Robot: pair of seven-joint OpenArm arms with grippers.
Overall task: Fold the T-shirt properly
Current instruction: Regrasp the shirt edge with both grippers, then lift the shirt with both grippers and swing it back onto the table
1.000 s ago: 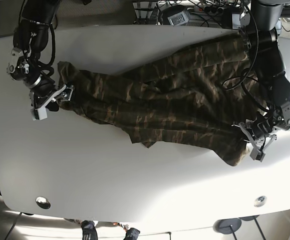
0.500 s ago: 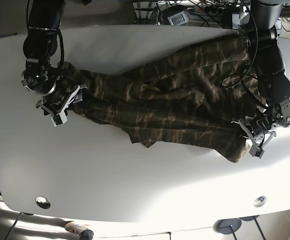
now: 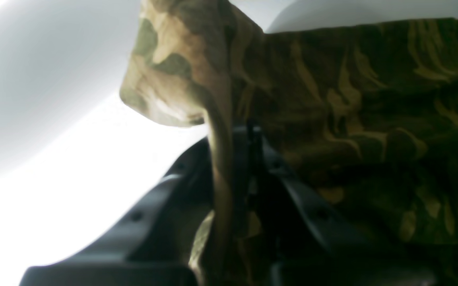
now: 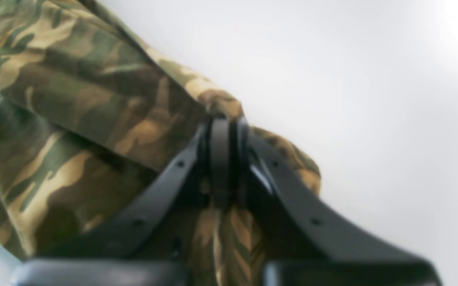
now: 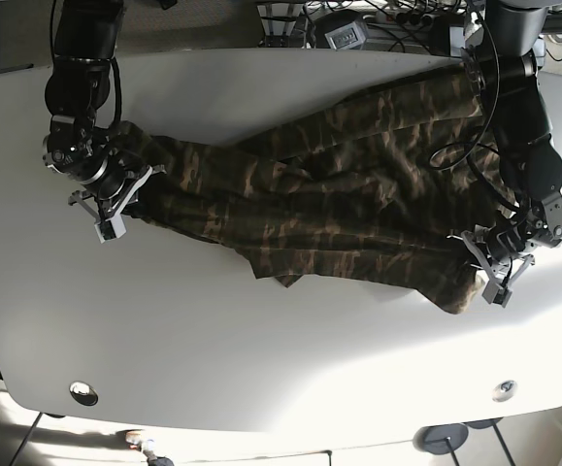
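So in the base view, the camo T-shirt (image 5: 339, 204) was lying stretched out and pretty rumpled across the white table (image 5: 261, 340), running from the upper right corner down toward the left. The right end effector (image 5: 115, 209) sat at the shirt's left end, and the left end effector (image 5: 494, 267) was down at the lower right end, both right on the fabric edge. A lumpy fold stuck out of the bottom edge near the middle. Cables and a few dark gadgets (image 5: 344, 29) were piled past the far edge of the table.

Left wrist view: the left end effector (image 3: 245, 139) was pressed together with a strip of camo fabric running between its dark fingers (image 3: 292, 190), so it was pinching the T-shirt (image 3: 372, 99). A bunched corner of cloth stood up above the fingertips, and the rest spread off to the right. The table (image 3: 34, 99) was bright and washed out on the left.

Right wrist view, kinda blurry: the right end effector (image 4: 223, 135) was likewise closed up on a fold of the T-shirt (image 4: 74, 107), with cloth squeezed between the fingers (image 4: 288, 194) and hanging below them. Most of the fabric lay to the left, bare table (image 4: 372, 99) to the right.
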